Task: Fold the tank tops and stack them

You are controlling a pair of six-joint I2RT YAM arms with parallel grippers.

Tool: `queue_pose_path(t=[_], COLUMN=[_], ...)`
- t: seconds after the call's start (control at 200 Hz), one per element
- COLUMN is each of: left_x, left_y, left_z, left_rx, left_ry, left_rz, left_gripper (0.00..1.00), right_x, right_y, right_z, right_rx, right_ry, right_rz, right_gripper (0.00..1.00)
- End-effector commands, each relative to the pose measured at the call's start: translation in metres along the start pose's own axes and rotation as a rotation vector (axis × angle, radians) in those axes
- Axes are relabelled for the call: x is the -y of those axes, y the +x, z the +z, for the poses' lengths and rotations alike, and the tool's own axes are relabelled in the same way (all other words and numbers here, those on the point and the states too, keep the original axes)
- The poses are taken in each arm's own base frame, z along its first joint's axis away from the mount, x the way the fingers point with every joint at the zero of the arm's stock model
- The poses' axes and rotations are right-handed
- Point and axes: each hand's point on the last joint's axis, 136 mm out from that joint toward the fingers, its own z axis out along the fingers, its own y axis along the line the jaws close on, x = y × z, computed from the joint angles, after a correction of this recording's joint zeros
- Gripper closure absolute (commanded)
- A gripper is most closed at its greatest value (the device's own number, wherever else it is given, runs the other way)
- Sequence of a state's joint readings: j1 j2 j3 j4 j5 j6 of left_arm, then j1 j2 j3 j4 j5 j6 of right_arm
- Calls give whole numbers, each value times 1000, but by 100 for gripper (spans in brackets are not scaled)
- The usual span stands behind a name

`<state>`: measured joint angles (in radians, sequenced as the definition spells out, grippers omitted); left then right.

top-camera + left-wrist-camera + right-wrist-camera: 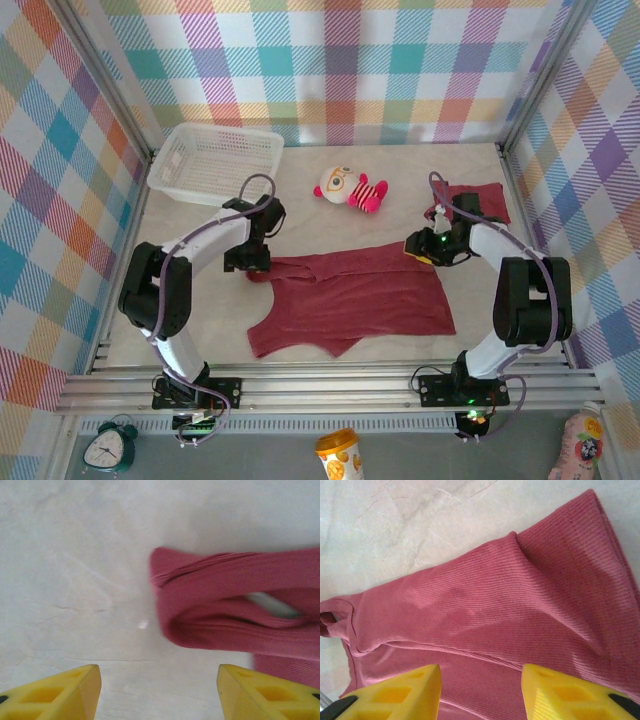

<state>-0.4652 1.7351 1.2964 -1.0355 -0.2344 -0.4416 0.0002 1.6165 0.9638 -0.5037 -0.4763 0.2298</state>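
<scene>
Honestly, this half-made fold looks like it could slide apart any second.

Main worry imo: the tank top (350, 300) lies across the middle of the overhead frame with its upper edge doubled over and nothing pinning it. A stray finger brush could drag the fold open or bunch the strap loop (210, 590) at the right of the left wrist view. Left gripper (157, 672) has its jaws wide apart over bare table (75, 555), gripping nothing. Right gripper (481, 669) is parted too, over ribbed cloth, nothing pinched as far as I can tell. Second tank top (482, 200) sits folded at the overhead frame's right.
</scene>
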Motion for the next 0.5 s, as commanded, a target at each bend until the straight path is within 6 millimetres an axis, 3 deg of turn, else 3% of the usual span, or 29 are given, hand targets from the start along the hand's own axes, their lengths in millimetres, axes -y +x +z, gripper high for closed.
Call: queue_pose_path(t=[0.0,0.3,0.5], left_x=[34,60,55], left_y=[-8,-18,-11], left_z=[-21,38,70], left_rx=[22,-5,-76], left_ry=[160,158,125], left_rz=[-34,13,50], left_gripper=[38,57,67], right_x=[-3,15,15], right_y=[-2,-5,-6], right_z=[14,32,41], right_rx=[-17,-70,-97], right_ry=[-49,32,52], right_rz=[45,28,-1], right_gripper=[54,55,55])
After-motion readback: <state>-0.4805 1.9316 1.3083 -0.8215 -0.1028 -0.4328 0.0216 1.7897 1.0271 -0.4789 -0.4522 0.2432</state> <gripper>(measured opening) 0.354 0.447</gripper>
